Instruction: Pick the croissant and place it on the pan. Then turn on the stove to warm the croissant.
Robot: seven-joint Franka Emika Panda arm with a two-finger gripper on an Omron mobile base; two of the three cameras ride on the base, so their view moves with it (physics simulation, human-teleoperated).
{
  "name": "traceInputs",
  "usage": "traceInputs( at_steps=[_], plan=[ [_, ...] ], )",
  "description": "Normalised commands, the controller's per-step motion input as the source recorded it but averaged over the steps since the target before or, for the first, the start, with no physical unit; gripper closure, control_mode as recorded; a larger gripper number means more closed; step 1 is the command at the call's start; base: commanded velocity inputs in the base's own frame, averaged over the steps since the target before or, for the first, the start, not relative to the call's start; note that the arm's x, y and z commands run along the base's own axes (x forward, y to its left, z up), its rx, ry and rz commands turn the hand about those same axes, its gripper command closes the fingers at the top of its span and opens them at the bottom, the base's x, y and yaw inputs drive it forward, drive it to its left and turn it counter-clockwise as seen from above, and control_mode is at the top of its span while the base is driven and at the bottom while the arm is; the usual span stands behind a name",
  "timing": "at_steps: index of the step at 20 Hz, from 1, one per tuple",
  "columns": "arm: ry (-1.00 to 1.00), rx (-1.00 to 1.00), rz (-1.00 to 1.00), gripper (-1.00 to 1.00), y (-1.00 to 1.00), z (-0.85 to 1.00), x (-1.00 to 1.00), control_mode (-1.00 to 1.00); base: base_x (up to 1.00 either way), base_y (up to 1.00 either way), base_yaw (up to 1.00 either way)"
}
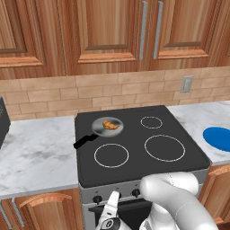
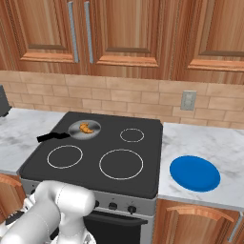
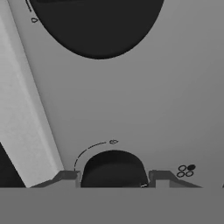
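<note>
Croissant [image 1: 110,125]: lying inside the pan [image 1: 99,130], upper left of the cooktop in the left base view; same spot, upper left of the glass, in the right base view [image 2: 86,127].

Pan: grey bowl on the rear left burner, black handle pointing toward the lower left of the frame.

Stove [image 1: 179,166]: black glass top, three white rings uncovered, steel front with black knobs along the lower edge.

Gripper [image 3: 113,177]: at the stove front, lower centre of the left base view [image 1: 113,198]; in the hand view its two tips sit either side of a round black knob [image 3: 113,168], pinching it.

Second knob [image 3: 98,24]: large dark disc, top of the hand view.

Blue plate [image 2: 195,172]: on the marble countertop [image 2: 224,143], right of the stove.

Wall outlet [image 1: 186,84]: on the brick backsplash, upper right.

Wooden cabinets [image 1: 108,31]: across the top.
</note>
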Motion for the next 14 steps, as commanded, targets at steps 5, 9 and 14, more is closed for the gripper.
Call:
traceInputs(
  at_steps=[5, 9, 14],
  plan=[
    [-0.02, -0.38, 0.00, 1.00, 0.14, 0.00, -0.10, -1.00, 0.00, 0.00, 0.00],
    [-0.01, -0.41, 0.00, 1.00, 0.15, 0.01, -0.09, -1.00, 0.00, 0.00, 0.00],
    [0.00, -0.46, 0.00, 1.00, 0.16, 0.00, -0.08, -1.00, 0.00, 0.00, 0.00]
  ],
)
